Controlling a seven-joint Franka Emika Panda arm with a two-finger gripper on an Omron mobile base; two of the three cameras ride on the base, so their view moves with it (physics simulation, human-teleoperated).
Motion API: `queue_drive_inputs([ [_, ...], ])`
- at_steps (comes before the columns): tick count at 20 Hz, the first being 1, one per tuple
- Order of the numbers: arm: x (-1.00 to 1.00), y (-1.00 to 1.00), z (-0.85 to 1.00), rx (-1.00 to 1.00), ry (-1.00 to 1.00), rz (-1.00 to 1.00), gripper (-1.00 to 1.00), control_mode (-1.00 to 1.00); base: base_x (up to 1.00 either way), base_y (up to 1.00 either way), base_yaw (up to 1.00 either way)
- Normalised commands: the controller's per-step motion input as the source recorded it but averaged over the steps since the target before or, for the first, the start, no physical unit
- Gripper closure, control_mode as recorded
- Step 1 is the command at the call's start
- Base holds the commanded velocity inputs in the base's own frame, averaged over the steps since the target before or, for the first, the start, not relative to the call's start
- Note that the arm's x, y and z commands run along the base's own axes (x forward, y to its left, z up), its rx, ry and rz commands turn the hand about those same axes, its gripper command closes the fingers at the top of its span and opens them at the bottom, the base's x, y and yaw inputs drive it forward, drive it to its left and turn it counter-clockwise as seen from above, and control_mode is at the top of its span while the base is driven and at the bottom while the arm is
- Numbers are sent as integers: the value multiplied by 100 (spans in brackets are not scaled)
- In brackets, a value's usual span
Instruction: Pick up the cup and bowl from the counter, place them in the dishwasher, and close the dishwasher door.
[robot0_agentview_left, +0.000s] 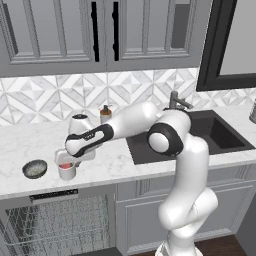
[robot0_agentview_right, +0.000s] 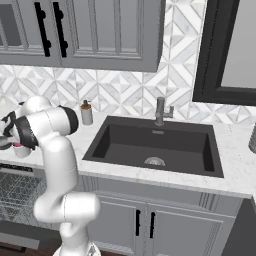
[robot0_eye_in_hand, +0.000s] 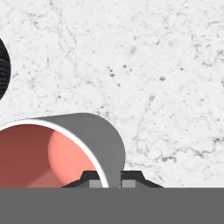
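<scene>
The white cup (robot0_agentview_left: 66, 172) with a salmon-red inside stands on the marble counter (robot0_agentview_left: 110, 162), left of the sink. My gripper (robot0_agentview_left: 67, 161) comes down on it from above and is shut on its wall. In the hand view the cup (robot0_eye_in_hand: 65, 148) has its rim pinched between the two fingertips (robot0_eye_in_hand: 89, 181) of the gripper (robot0_eye_in_hand: 111, 183). The dark grey bowl (robot0_agentview_left: 35, 169) sits a little to the cup's left, and its dark edge (robot0_eye_in_hand: 2, 68) shows at the left of the hand view. Below the counter the dishwasher (robot0_agentview_left: 55, 220) stands open with its wire rack showing; the dishwasher door is out of view.
A soap dispenser bottle (robot0_agentview_left: 105, 114) stands at the backsplash behind my arm. The dark sink (robot0_agentview_left: 200, 135) with its faucet (robot0_agentview_left: 176, 101) lies to the right. Grey wall cabinets (robot0_agentview_left: 100, 35) hang above, and grey cabinet doors (robot0_agentview_left: 145, 220) stand beside the dishwasher.
</scene>
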Motion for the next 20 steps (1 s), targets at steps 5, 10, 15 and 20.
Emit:
queue_drive_inputs([
  [5,-91,-1,-5,0,0,0,100,-100,0,0,0],
  [10,-100,5,-15,0,-1,0,100,-100,0,0,0],
  [15,-95,15,-43,0,-11,-2,100,-100,0,0,0],
  [20,-52,28,-57,0,-19,-17,100,-100,0,0,0],
])
